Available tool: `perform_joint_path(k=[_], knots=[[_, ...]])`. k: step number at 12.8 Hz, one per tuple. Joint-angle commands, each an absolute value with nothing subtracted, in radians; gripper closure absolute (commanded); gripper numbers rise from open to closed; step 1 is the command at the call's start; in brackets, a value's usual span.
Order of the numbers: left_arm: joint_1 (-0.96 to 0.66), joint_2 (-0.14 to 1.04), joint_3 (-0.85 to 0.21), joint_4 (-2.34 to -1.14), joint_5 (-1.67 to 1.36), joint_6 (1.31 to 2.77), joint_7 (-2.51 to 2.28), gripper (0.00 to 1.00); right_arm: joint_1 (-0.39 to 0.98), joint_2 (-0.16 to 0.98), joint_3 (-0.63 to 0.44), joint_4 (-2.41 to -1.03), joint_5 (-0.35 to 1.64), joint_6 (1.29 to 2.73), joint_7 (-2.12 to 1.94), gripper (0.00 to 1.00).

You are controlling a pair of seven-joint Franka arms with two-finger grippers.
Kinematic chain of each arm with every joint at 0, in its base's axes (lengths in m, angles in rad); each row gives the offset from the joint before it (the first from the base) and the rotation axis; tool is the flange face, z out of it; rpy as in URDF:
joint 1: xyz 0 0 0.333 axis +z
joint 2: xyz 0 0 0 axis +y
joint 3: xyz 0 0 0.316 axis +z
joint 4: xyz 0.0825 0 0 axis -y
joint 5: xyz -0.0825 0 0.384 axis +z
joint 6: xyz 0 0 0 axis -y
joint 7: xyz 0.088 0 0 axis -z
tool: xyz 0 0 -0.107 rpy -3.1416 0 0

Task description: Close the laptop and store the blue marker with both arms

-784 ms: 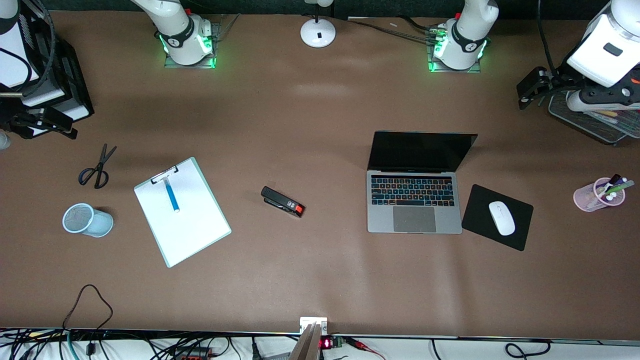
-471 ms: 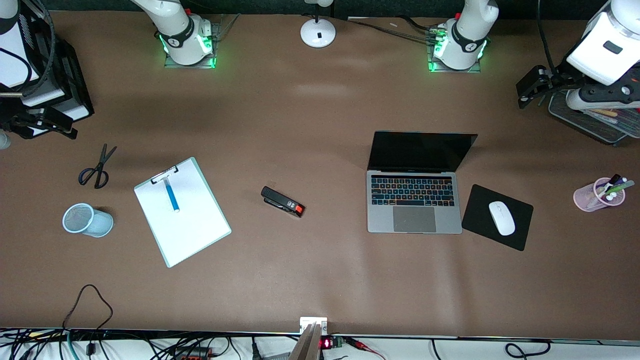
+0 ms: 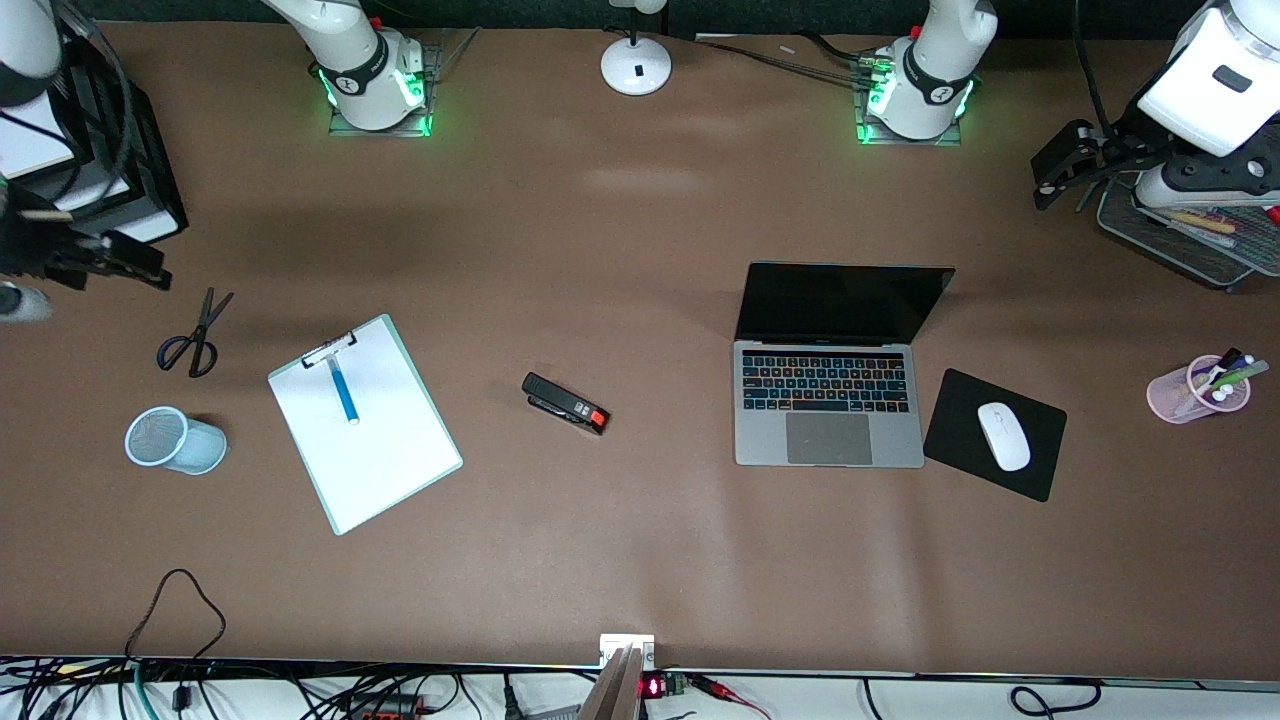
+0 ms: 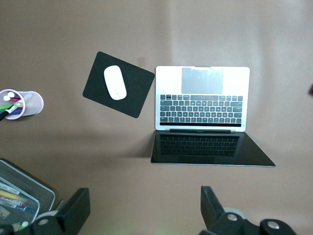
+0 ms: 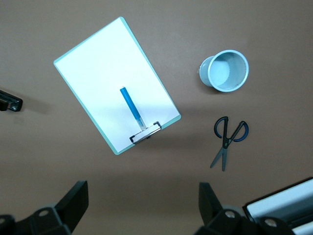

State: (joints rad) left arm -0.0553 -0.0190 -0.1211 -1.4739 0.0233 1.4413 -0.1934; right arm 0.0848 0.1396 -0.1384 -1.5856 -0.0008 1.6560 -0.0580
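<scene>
The laptop [image 3: 828,400] lies open on the table, screen up and dark; it also shows in the left wrist view [image 4: 202,98]. The blue marker [image 3: 343,390] lies on a white clipboard [image 3: 365,425] toward the right arm's end; it also shows in the right wrist view [image 5: 131,107]. My left gripper [image 3: 1058,168] is open and empty, high over bare table beside a mesh tray; its fingers frame the table in the left wrist view [image 4: 145,210]. My right gripper [image 3: 120,262] is open and empty, high over the table near the scissors [image 3: 195,335]; it shows in its wrist view [image 5: 142,208].
A blue mesh cup [image 3: 172,440] stands upright by the clipboard. A black stapler [image 3: 565,403] lies mid-table. A mouse pad [image 3: 960,420] with a white mouse [image 3: 1003,436] sits beside the laptop. There are also a pink pen cup [image 3: 1195,390], a mesh tray [image 3: 1180,245], a black box [image 3: 130,150] and a lamp base [image 3: 636,67].
Both arms have shifted slightly at their ends of the table. The right gripper has moved a little toward the scissors. Nothing on the table has moved.
</scene>
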Motion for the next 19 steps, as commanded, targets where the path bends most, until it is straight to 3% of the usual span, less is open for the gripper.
perform_joint_path(k=[1, 12, 19], knots=[[-0.043, -0.043, -0.124, -1.502, -0.014, 1.454, -0.176, 0.0, 0.106, 0.222, -0.135, -1.575, 0.002, 1.725, -0.057, 0.0], [-0.051, -0.1, -0.132, -1.762, -0.029, 1.58, -0.183, 0.0, 0.178, 0.529, -0.135, -1.577, -0.006, 1.951, -0.1, 0.0], [-0.052, -0.089, -0.254, -2.011, -0.04, 1.736, -0.314, 0.0, 0.183, 0.653, -0.133, -1.591, 0.002, 2.025, -0.222, 0.0]])
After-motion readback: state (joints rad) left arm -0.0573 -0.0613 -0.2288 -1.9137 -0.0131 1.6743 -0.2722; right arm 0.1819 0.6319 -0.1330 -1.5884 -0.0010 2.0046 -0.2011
